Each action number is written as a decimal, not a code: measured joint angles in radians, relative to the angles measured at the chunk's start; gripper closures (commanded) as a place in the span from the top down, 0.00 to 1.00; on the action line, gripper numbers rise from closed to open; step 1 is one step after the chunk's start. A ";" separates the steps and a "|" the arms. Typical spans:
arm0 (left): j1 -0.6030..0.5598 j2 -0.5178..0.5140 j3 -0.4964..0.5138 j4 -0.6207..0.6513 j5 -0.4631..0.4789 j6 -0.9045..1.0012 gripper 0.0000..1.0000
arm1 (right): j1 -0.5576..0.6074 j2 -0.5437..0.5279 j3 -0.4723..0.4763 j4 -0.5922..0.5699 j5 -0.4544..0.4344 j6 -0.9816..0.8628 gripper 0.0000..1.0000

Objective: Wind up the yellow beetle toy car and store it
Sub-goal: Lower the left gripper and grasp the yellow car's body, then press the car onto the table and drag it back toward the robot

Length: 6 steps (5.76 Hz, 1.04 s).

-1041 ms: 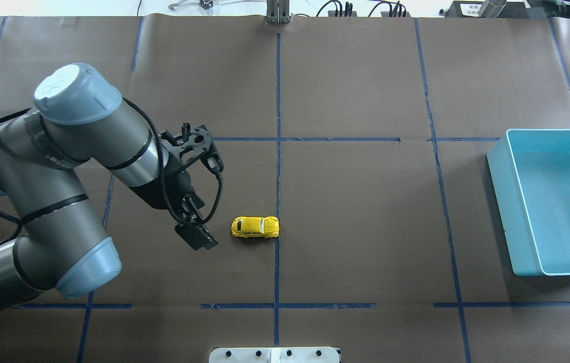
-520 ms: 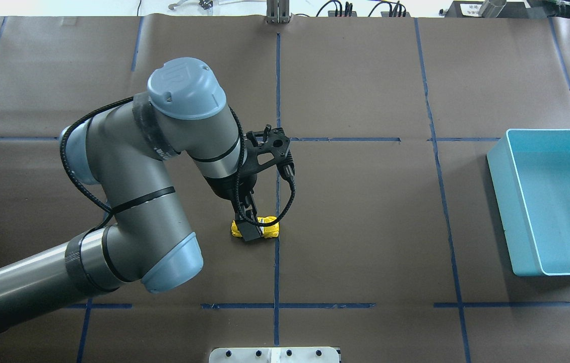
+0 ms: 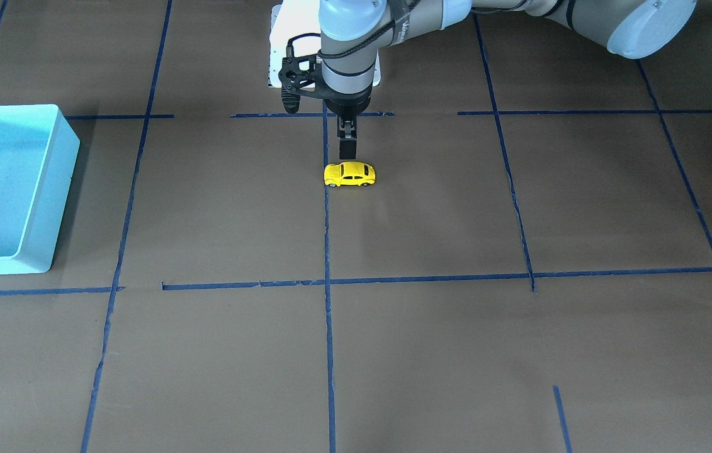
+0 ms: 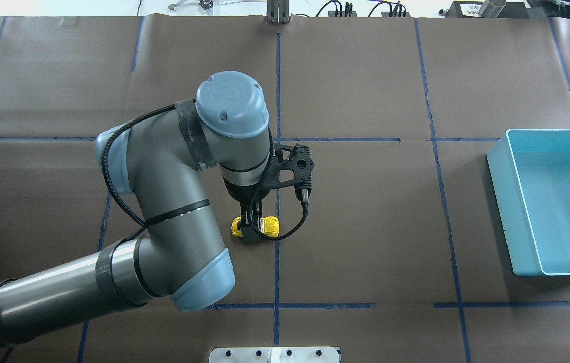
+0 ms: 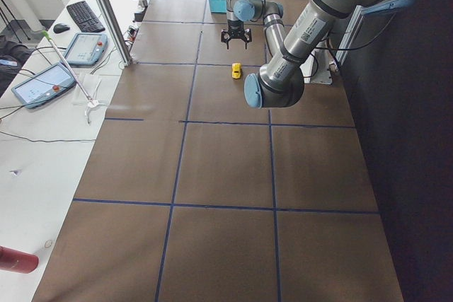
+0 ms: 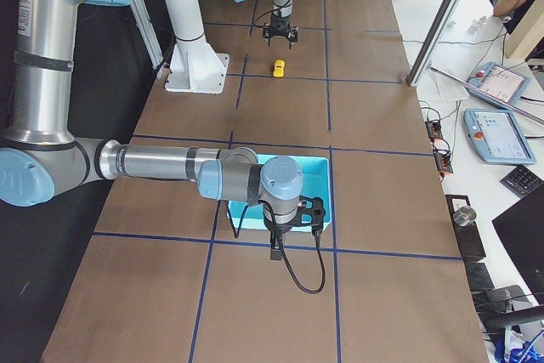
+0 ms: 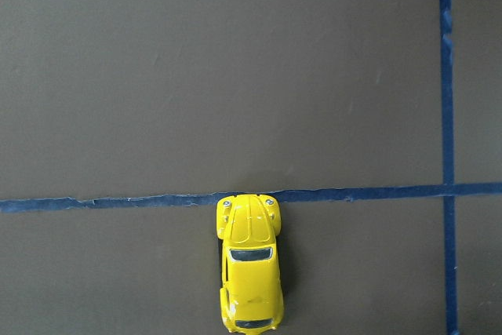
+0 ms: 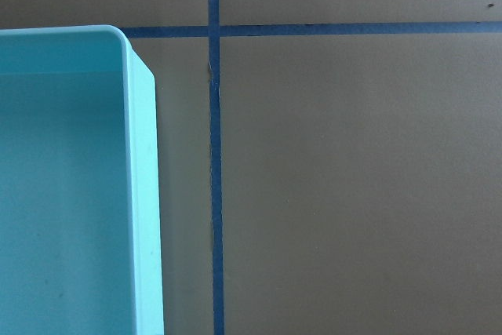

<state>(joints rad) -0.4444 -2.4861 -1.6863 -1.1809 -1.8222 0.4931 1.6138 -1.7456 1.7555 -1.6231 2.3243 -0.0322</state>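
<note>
A robotics lab: a long brown-papered table (image 3: 431, 207) gridded with blue tape (image 3: 393, 279), grey industrial arms (image 4: 164, 201) mounted alongside, teach pendants (image 5: 86, 49) (cabled touchscreens) and a keyboard (image 5: 84, 13) on the white side bench (image 5: 35, 175).

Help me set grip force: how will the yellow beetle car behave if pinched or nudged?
Likely to roll: the yellow beetle toy car sits on its wheels on the flat table, so a lengthwise nudge should move it. Its rounded, glossy body may slip from the left gripper unless pinched across its sides. It looks tiny and rigid, so probably light.
</note>
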 measured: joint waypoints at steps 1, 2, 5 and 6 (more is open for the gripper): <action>0.011 -0.020 0.029 0.019 0.047 0.016 1.00 | 0.000 0.000 0.000 0.000 0.001 0.000 1.00; 0.021 -0.025 0.056 0.019 0.077 0.013 1.00 | 0.000 0.001 -0.001 0.000 0.001 0.000 1.00; 0.063 -0.036 0.182 -0.032 0.132 -0.063 1.00 | 0.000 0.001 -0.001 0.000 0.003 0.001 1.00; 0.067 -0.040 0.220 -0.061 0.144 -0.091 1.00 | 0.000 0.002 -0.001 -0.001 0.004 0.002 1.00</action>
<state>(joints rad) -0.3775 -2.5264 -1.4668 -1.2418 -1.6781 0.4021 1.6138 -1.7436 1.7549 -1.6238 2.3282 -0.0307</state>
